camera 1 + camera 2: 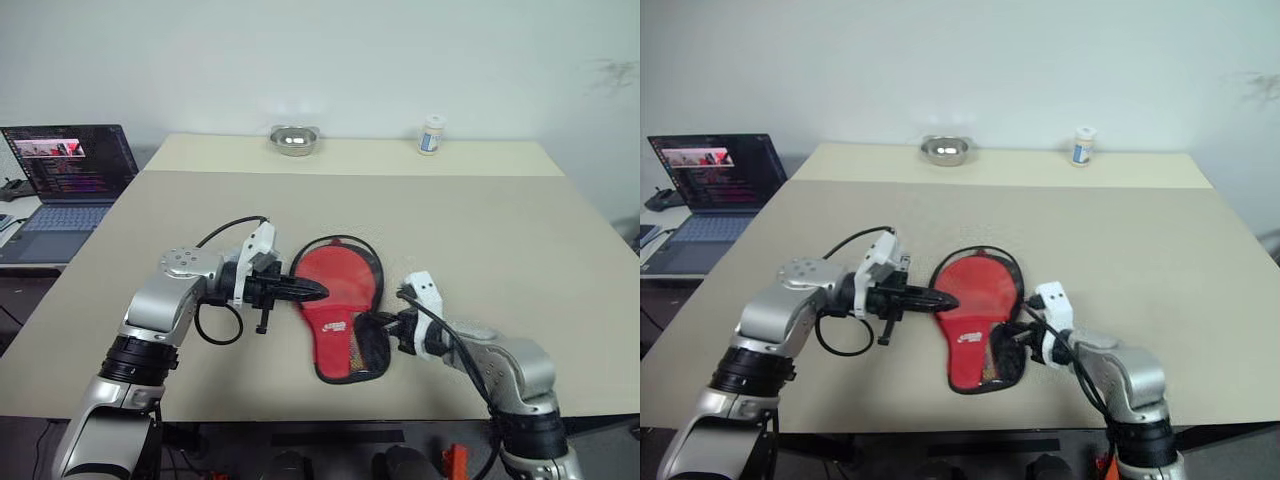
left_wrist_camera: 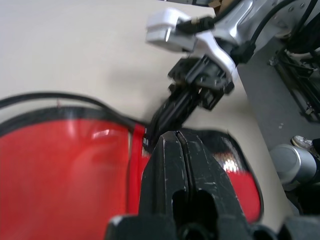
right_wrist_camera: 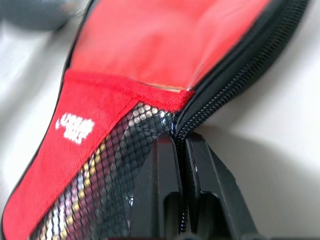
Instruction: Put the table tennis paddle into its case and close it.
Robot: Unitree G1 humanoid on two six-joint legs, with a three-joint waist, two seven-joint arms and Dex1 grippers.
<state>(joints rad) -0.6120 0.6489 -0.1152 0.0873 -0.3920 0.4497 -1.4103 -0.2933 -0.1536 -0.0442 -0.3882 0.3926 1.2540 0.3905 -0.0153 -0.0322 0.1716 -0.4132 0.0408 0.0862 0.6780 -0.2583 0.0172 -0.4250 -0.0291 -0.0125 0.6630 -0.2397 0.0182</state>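
— Jaws on both arms are clenched: the left gripper [image 1: 318, 290] hovers empty over the left part of the case [image 1: 340, 312], and the right gripper [image 3: 181, 145] pinches the case's zip edge on its right side.

— Where is the case?

— Flat on the desk [image 1: 480, 230], near the front edge, red side up, mesh pocket [image 3: 107, 165] at the near end.

— And the table tennis paddle?

— Striped colours show through the mesh; more I cannot tell.

— Anything else?

— A metal bowl [image 1: 294, 140] and a small bottle [image 1: 431, 135] at the far edge, a laptop [image 1: 68, 180] far left.

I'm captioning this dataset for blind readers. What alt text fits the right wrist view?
The right pincer, shut, presses at the zip edge of a red case, where its black mesh pocket meets the zipper. A white logo marks the red fabric; the case lies on a pale table.
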